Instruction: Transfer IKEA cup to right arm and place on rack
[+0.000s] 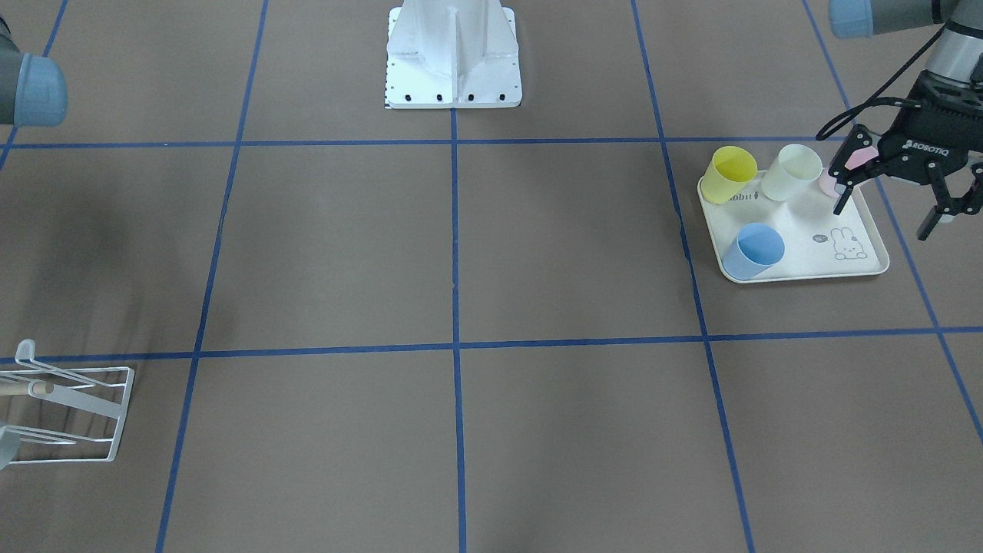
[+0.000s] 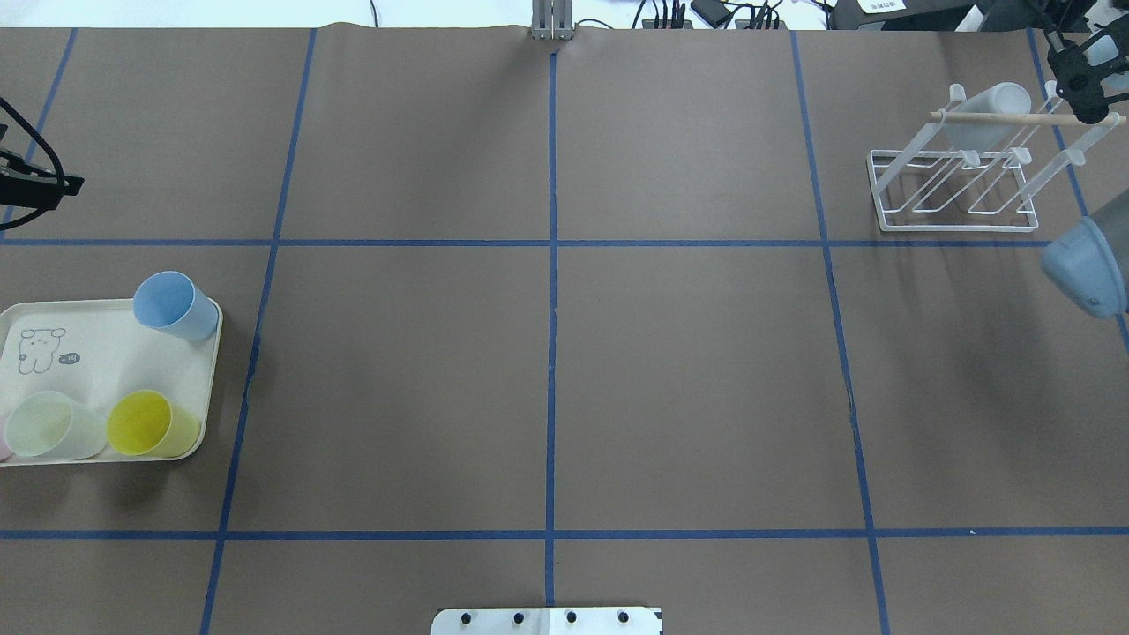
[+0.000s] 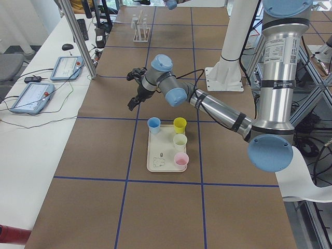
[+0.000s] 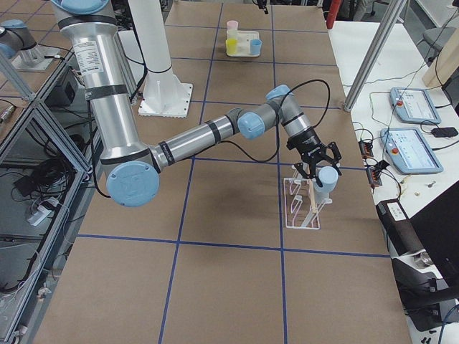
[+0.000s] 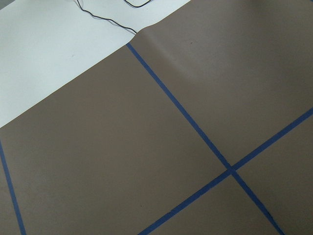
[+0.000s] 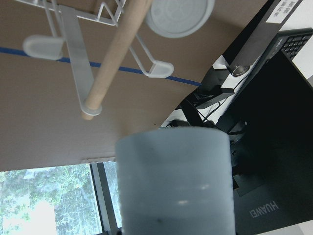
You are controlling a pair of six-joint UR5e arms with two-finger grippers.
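IKEA cup (image 6: 173, 186), pale blue-grey, hangs in the air clamped in the right gripper (image 4: 319, 163), just beside the rack (image 6: 78, 58) at the surface's far right corner. The wooden dowel (image 6: 115, 58) crosses close in front of it, and another pale cup (image 2: 988, 115) already sits on the rack.

The likeliest trouble, I judge, is contact. If it comes in off line, the held cup could strike the dowel or nudge the seated cup, and the light wire frame could slide or tip. If it is let go before a prong is inside its mouth, it may roll off the nearby edge. I cannot tell which way its mouth faces.

The left gripper (image 1: 887, 215), jaws apart and empty, hovers near the tray (image 2: 106, 353) at the left end, out of the way.
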